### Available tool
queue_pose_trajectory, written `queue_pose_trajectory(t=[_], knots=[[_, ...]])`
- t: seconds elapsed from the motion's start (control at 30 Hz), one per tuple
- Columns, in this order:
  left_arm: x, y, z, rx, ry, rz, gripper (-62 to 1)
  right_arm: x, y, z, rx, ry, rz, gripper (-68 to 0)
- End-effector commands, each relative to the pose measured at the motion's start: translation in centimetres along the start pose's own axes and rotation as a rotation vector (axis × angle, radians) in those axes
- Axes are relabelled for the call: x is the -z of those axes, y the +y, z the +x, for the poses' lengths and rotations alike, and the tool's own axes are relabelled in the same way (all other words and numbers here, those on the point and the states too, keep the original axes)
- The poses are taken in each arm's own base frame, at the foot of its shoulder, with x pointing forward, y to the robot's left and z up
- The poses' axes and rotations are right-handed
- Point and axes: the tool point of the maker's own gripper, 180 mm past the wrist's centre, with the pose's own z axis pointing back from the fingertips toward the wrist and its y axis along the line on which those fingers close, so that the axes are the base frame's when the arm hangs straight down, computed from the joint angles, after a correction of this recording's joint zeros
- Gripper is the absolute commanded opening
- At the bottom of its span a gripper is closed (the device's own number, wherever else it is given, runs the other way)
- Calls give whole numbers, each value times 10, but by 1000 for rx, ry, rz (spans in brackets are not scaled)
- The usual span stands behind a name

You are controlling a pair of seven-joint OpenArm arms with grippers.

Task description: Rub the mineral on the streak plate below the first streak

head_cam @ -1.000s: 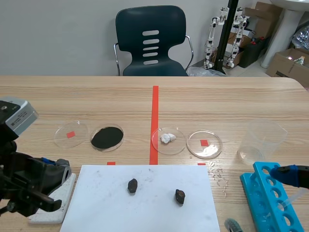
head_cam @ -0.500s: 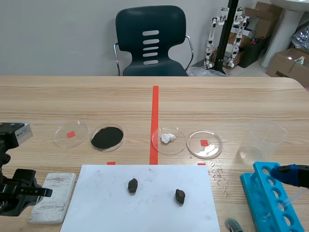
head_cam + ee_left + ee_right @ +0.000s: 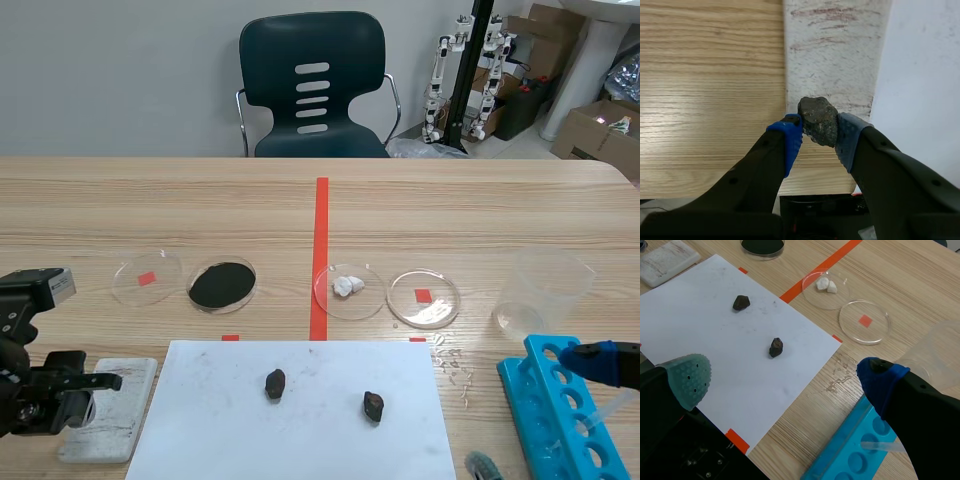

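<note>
Wooden table: left gripper at scene's lower left clamps dark mineral over white streak plate; right gripper fingers spread, holding nothing.

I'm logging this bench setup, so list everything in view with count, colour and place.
stone: one, dark grey-brown, held over the streak plate
streak plate: one, white with reddish streaks, left of the paper
paper: one sheet, white, near middle of the table
loose stones: two, dark, on the paper
dishes: four, clear, in a row beyond the paper; one holds black powder, one holds white lumps
beaker: one, clear, right of the dishes
rack: one, blue, near right
chair: one, dark teal, behind the table
left gripper: black, blue pads, shut on the stone
right gripper: black, open, above the near right
</note>
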Motion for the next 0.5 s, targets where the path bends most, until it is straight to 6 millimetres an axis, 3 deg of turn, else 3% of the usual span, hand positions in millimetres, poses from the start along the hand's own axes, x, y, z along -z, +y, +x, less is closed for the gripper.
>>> queue_pose_trajectory(t=[0.0,0.47], knots=[[-1,-3,3,2,-5,-7,-483,1,-2,10,-4,-37,-1,-65],[5,-11,0,14,8,5,-483,1,-2,10,-4,-37,-1,-65]])
